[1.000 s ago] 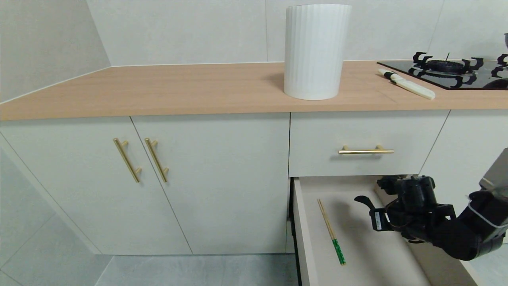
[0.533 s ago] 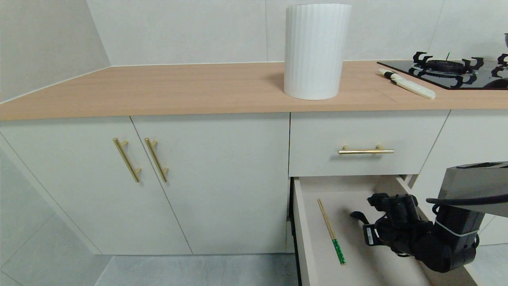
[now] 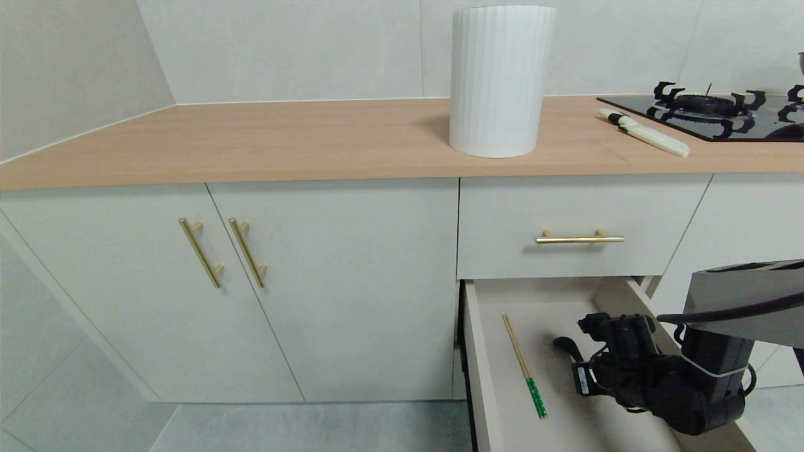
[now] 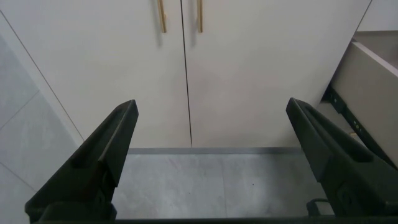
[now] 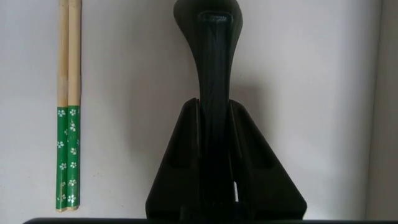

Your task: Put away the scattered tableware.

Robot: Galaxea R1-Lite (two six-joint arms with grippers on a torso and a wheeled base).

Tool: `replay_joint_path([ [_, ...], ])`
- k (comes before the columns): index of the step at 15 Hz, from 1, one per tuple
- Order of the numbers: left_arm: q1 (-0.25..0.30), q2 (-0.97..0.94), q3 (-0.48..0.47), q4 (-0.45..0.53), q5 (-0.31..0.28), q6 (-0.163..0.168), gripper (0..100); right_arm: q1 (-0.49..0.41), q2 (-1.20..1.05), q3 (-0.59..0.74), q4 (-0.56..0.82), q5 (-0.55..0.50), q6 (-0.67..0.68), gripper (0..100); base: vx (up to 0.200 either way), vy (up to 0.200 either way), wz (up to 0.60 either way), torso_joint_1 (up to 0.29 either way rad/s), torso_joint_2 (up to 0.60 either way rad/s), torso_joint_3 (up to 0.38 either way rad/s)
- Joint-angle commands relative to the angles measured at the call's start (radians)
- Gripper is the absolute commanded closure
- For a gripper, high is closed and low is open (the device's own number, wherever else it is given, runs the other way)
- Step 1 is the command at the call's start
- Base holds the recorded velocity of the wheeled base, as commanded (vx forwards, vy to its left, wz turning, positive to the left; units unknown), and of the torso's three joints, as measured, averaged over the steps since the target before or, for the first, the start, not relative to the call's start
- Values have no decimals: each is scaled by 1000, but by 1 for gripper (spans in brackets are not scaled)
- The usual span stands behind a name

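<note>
Soft, even light falls from above; the white ribbed canister (image 3: 501, 81) casts a faint shadow leftward on the wooden countertop (image 3: 251, 141). Inside the drawer (image 3: 480, 364), the black spoon (image 5: 208, 37) pinched in the right gripper (image 5: 214, 106) lays a soft-edged shadow on the pale floor.

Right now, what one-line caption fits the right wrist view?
Right hand shut on a black spoon inside the drawer, beside a pair of green-ended chopsticks.

green-flowered chopsticks (image 5: 69, 106), black spoon (image 5: 211, 56), ribbed white jar (image 3: 501, 81)
</note>
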Motion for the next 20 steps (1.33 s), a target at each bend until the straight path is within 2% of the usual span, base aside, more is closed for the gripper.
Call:
replay_joint_path([
  [1,0,0,0,0,0,0,0,0,-1,1,-1,0,0,100,0,0,0,0,0,0],
  [2,0,0,0,0,0,0,0,0,-1,0,-1,-1,2,0,0,0,0,0,0,0],
  [10,2,0,0,0,0,0,0,-2,-62,26,1,0,2,0,0,0,0,0,0,0],
  [13,0,0,0,0,0,0,0,-2,-274,109,25,2,0,0,0,0,0,0,0,0],
  [18,0,0,0,0,0,0,0,1,-654,132,352,14,2,0,0,0,0,0,0,0],
  [19,0,0,0,0,0,0,0,5,-675,133,373,17,2,0,0,0,0,0,0,0],
  [20,2,0,0,0,0,0,0,28,-738,135,455,28,3,0,0,0,0,0,0,0],
])
